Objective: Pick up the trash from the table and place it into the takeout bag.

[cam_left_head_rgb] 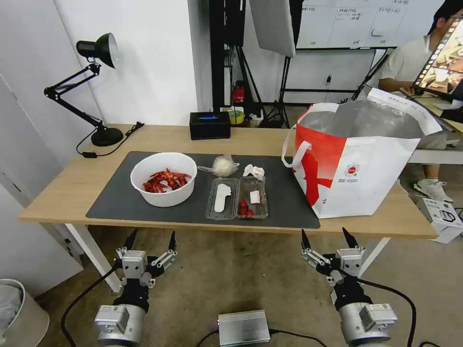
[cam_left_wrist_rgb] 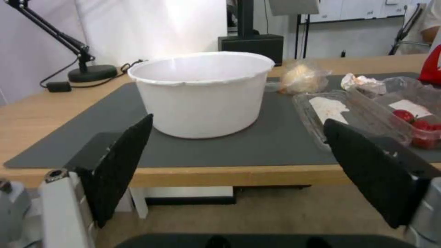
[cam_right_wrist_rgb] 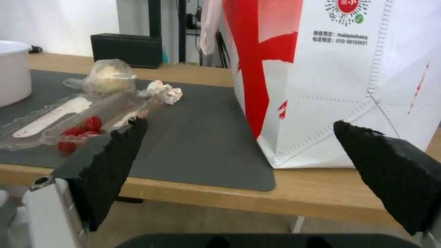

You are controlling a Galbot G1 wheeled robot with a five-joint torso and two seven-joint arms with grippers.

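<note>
On the table's (cam_left_head_rgb: 67,193) dark grey mat (cam_left_head_rgb: 111,197) lies the trash. A white bowl (cam_left_head_rgb: 164,179) holds red crayfish shells. Right of it lies an opened clear clamshell box (cam_left_head_rgb: 237,197) with red bits inside. Behind the box sit a knotted clear bag (cam_left_head_rgb: 223,166) with a white lump and a crumpled tissue (cam_left_head_rgb: 254,171). The red-and-white takeout bag (cam_left_head_rgb: 357,164) stands open at the table's right end, foil lining showing. My left gripper (cam_left_head_rgb: 150,241) and right gripper (cam_left_head_rgb: 329,239) hang open just in front of the table's front edge, both apart from everything.
A black desk lamp (cam_left_head_rgb: 94,86) stands at the back left with its cord on the wood. A small black box (cam_left_head_rgb: 209,125) sits at the back edge. A person sits behind the bag at the far right. A white bin (cam_left_head_rgb: 19,313) is on the floor, left.
</note>
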